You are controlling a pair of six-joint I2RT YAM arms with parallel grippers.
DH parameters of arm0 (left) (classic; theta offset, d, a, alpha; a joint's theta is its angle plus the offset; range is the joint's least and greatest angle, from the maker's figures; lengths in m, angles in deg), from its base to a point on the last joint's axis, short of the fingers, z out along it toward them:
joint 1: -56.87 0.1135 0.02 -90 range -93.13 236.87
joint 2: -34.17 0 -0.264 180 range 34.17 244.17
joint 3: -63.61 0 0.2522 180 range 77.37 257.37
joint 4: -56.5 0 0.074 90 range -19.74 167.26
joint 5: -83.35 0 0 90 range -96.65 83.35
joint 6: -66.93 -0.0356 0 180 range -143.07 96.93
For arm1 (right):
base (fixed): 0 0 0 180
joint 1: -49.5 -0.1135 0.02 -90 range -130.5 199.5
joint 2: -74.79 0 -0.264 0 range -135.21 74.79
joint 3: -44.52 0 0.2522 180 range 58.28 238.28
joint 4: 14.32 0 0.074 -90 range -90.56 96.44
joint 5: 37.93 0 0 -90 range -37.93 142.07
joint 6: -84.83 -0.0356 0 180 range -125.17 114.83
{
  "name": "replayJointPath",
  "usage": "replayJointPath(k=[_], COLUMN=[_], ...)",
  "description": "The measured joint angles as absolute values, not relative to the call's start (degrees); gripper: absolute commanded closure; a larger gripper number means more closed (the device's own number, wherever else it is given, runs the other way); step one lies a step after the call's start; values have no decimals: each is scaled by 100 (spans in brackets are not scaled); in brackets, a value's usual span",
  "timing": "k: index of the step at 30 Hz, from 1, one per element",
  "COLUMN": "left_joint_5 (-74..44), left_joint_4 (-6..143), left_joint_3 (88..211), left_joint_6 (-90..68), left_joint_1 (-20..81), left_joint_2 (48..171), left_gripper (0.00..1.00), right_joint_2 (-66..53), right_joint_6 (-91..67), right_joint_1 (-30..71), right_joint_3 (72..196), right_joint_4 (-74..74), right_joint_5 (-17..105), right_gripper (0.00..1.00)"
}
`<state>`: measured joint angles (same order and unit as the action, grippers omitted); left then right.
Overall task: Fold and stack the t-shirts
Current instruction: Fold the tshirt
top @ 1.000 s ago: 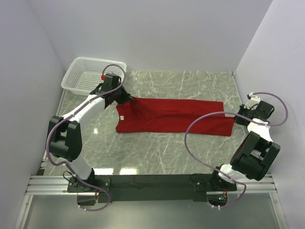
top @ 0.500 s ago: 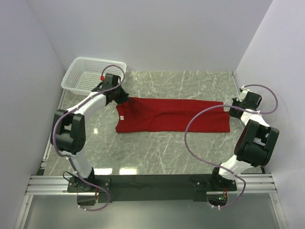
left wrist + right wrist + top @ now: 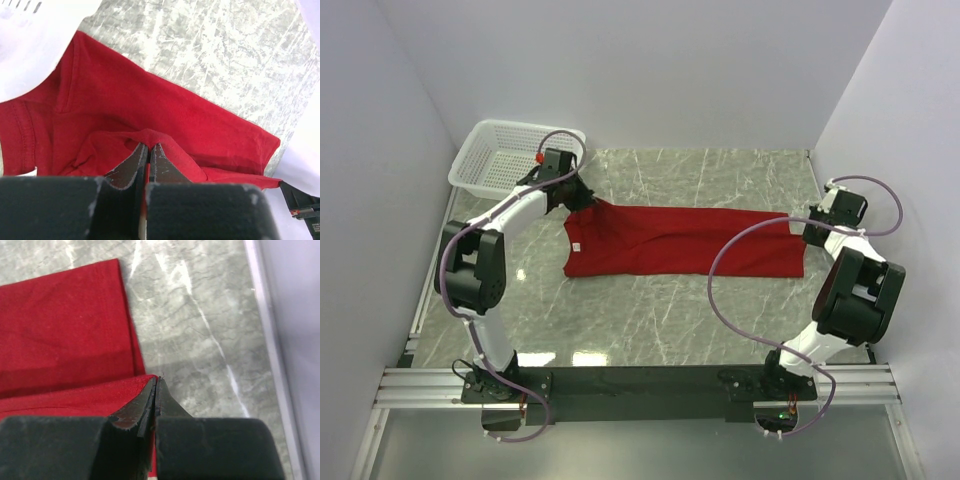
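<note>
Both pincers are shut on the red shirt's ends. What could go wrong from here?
1. The left pincer holds only a small bunched fold of the t-shirt; it may slip out under tension.
2. The right pincer grips just the hem corner, so that end might drop too.
3. The basket sits close by the left pincer; a lift could bump it.

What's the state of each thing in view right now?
t-shirt: spread lengthwise on the table, pinched at both ends, fold not finished.
left hand: shut on a bunch of t-shirt fabric at the neck end.
right hand: shut on the t-shirt's hem-end corner.
basket: upright, far left corner, apart from the t-shirt.
</note>
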<state>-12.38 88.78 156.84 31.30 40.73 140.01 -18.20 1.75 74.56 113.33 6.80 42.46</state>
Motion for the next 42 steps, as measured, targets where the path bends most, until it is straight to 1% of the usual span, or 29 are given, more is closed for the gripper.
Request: replayJointPath(k=[11,14,16,19,23,26,31,37,42], left_joint_5=[-1341,-1356,-1400,-1527,-1791,-2078,-2570,-2974,-3227], left_joint_4=[8905,8846,8754,8699,8747,8787,9265,10052,10594], left_joint_3=[15900,15848,15596,14822,13609,12873,11725,10862,10659], left_joint_6=[3067,3054,3034,3034,3052,3087,3233,3552,3817], left_joint_1=[4073,4073,4073,4077,4062,4025,3983,3979,3979], left_joint_2=[14191,14165,13988,13293,11697,10484,9004,7780,7160], left_gripper=[100,100,100,100,100,99,99,99,99], right_joint_2=[-1227,-895,-646,-134,486,694,775,873,1063], right_joint_6=[400,690,1097,1904,2992,3705,4738,5779,6306], right_joint_1=[7871,7902,7922,8035,8295,8492,8966,9456,9550], right_joint_3=[11145,11022,11011,10933,10784,10714,10504,10213,10076], right_joint_4=[791,1012,1298,1827,2603,3209,4079,4889,5215], right_joint_5=[4205,3890,3580,3009,2517,2316,2150,2141,2214], right_gripper=[100,100,100,100,100,100,100,100,100])
